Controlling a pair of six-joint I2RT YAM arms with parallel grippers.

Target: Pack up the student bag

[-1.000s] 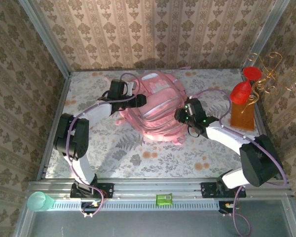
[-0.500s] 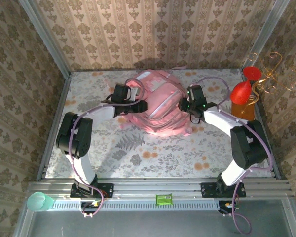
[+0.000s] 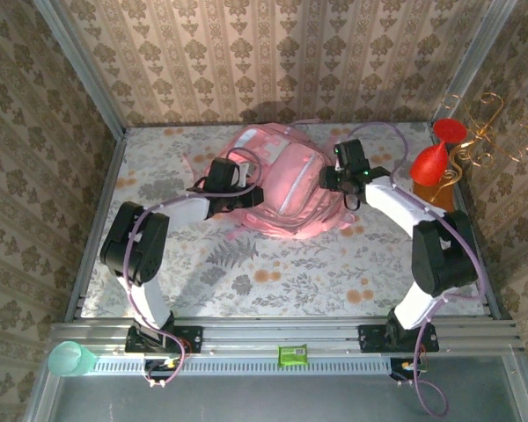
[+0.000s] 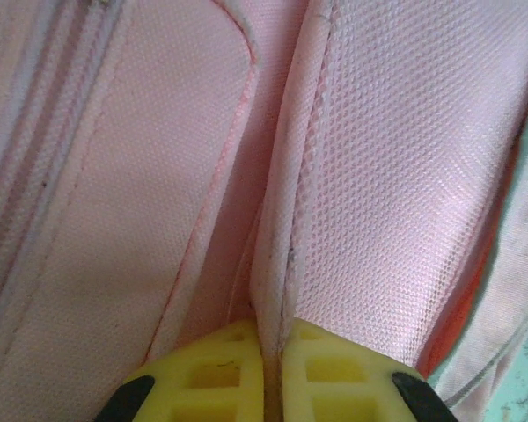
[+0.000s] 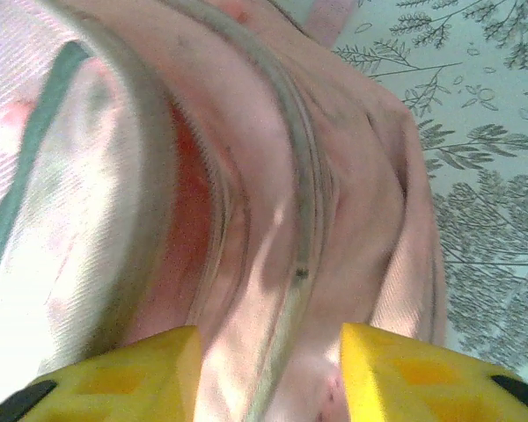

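Pinching a raised seam of the bag (image 3: 286, 189) between closed jaws, the left gripper (image 4: 271, 334) holds the pink fabric at the side nearest it. A mesh panel runs on ahead of its fingers, to the right of the seam. The bag lies flat on the table (image 3: 246, 281), between the two grippers and touching both. At the bag's other side the right gripper (image 5: 268, 338) straddles a bunched edge of cloth and piping, jaws apart with the fabric between them; whether they press on it cannot be told. Past the right gripper, away from the bag, red goblets (image 3: 431, 163) stand at the table's edge. Packing looks barely begun. An open compartment can be seen, but nothing to go in lies near either gripper. The work seems to be at arranging or opening the bag, with loading and zipping all left to do.
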